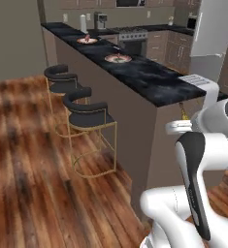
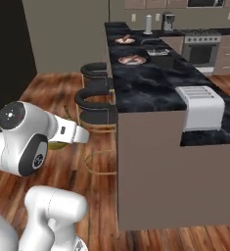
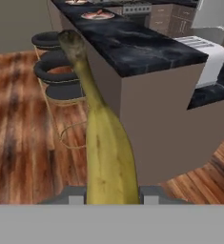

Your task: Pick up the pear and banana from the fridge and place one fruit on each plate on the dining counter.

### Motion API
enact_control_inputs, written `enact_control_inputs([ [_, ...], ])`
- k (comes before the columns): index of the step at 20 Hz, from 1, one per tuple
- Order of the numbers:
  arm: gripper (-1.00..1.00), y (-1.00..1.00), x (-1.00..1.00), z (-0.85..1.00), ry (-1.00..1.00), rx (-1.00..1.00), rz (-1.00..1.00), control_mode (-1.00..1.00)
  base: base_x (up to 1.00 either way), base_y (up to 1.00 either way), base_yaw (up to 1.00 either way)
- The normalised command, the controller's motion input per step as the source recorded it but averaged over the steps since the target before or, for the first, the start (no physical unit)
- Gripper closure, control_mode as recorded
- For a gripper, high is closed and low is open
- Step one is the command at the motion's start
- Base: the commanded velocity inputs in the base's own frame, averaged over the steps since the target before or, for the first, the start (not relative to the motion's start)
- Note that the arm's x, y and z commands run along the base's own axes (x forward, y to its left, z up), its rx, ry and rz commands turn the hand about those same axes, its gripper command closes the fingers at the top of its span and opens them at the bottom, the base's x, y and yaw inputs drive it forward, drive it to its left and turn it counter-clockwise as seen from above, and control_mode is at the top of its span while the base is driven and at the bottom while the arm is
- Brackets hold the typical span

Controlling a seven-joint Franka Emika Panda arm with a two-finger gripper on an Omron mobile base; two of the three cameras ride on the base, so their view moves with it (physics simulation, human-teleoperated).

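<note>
Two plates wait while the banana rides in the gripper

Jaws are clamped on the banana (image 3: 106,143), its dark tip pointing at twelve o'clock in the hand view toward the dining counter (image 3: 132,50). Best to lift well above the counter edge before reaching for the nearer plate (image 1: 118,58); the stools (image 1: 86,109) at ten o'clock and the toaster (image 2: 200,105) at two crowd the approach

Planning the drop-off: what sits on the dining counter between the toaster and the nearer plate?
Nothing: in the right base view the dining counter is bare black marble between the toaster and the nearer plate.
</note>
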Motion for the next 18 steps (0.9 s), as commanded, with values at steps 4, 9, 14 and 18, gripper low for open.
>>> enact_control_inputs([
  [4,1.00,0.00,0.00,0.00,0.00,0.00,0.00,1.00,0.16,1.00,-0.37],
  [9,1.00,0.00,0.00,0.00,0.00,0.00,0.00,1.00,0.39,1.00,-0.34],
  [14,1.00,0.00,0.00,0.00,0.00,0.00,0.00,1.00,0.58,1.00,-0.33],
  [18,1.00,0.00,0.00,0.00,0.00,0.00,0.00,1.00,0.57,1.00,-0.33],
])
